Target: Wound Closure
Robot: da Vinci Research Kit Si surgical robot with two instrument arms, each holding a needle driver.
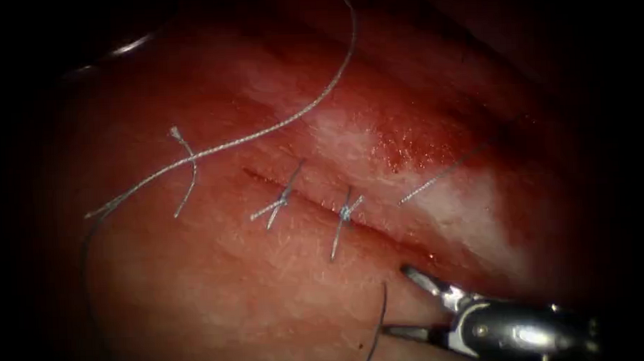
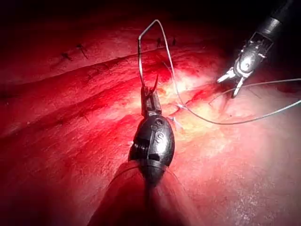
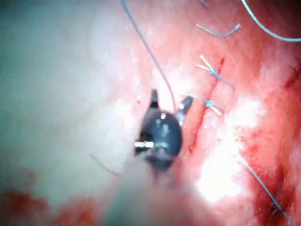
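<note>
- Endoscope view: we see the right tool [image 1: 405,302] coming in from the lower right, its two jaws spread wide and holding nothing. One jaw points up toward the lower end of the cut [image 1: 315,198], the other lies flat toward a dark strand of thread [image 1: 378,328] that runs just past its tip.
- We count two knotted stitches [image 1: 280,201] across the cut in the tissue [image 1: 219,291], with short ends standing out from each knot.
- A long pale thread [image 1: 291,117] sweeps from the top of that view down to the left of the cut, crossing a loose cut end of thread [image 1: 186,171] there.
- Another short cut end [image 1: 436,176] lies on the pale patch to the right of the cut.
- Left wrist view: we see the left tool [image 2: 149,96] with its jaws closed on the needle [image 2: 139,56]. The grip is near one end, and the needle rises up clear of the tissue, with thread trailing from its upper end.
- Right wrist view: we see the right tool's jaws parted beside the cut, a strand of thread passing between them without being gripped.
</note>
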